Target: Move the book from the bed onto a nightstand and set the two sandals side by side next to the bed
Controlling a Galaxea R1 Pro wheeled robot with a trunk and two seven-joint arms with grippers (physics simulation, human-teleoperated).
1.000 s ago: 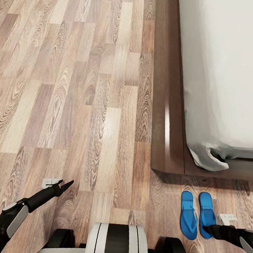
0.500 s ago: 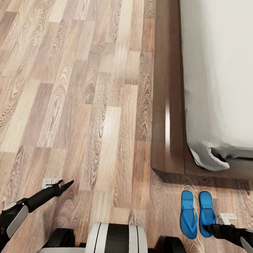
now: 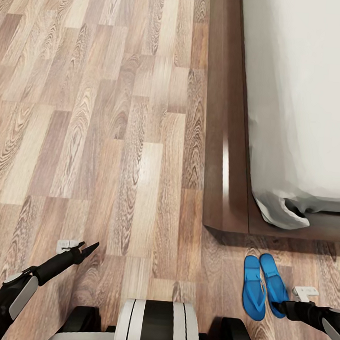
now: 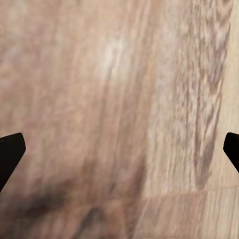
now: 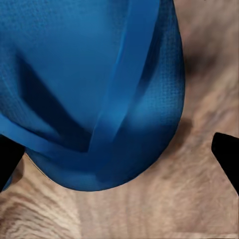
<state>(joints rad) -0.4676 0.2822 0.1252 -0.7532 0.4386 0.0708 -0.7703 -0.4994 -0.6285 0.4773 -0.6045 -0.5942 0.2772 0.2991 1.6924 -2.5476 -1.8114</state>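
Observation:
Two bright blue sandals lie on the wood floor just past the bed's foot corner. The left sandal [image 3: 254, 289] points straight, while the right sandal [image 3: 272, 281] is slanted with its far end touching the left one. My right gripper [image 3: 277, 304] is at the near end of the right sandal [image 5: 99, 89], open, its fingertips [image 5: 226, 159] spread on either side of it. My left gripper [image 3: 89, 248] hangs open over bare floor, far to the left. The bed [image 3: 228, 144] carries a pale mattress [image 3: 308, 99]. The book and the nightstand are out of view.
The bed's dark wood frame corner [image 3: 227, 228] juts out just beyond the sandals. Wide plank floor [image 3: 116, 135] stretches to the left of the bed. My own base [image 3: 155, 327] fills the bottom edge of the head view.
The right sandal's far end has swung left, from lying parallel to leaning against the left sandal. Both arms have hardly moved.

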